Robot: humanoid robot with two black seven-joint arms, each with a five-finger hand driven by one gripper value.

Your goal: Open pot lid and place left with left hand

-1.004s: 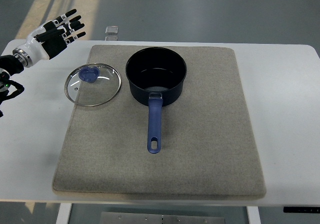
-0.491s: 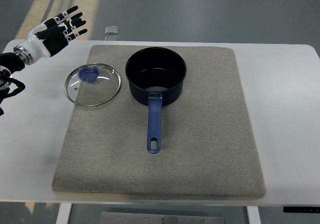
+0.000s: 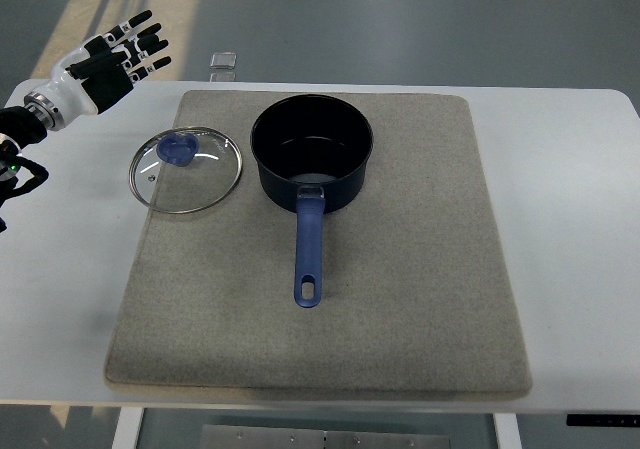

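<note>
One glass lid [image 3: 185,170] is lying flat on the gray mat [image 3: 400,289], right at the mat's left edge and a bit toward its far left corner, rim hanging slightly over onto the white table [image 3: 570,219]. Its blue knob [image 3: 179,149] faces up and sits toward the far side of the lid as seen from above. The lid is round, so no real long axis to speak of.

Just beside it to the right, close but not touching as far as I can tell, is the dark blue pot [image 3: 311,164], uncovered, standing upright near the mat's far edge. The pot's long blue handle [image 3: 309,249] is the long axis here: it runs from the pot almost straight toward the near edge of the table, ending around the middle of the mat.

Compared with half a second ago and a second ago, lid and pot haven't budged. The only change is the left hand [image 3: 108,59], which has drifted a little up and away, now over the table's far left corner, well apart from the lid. Its fingers are spread wide, nothing in them, pointing toward the far right.

There's also a small clear thing [image 3: 223,64] at the table's far edge, too small to make out, maybe a clip.
</note>
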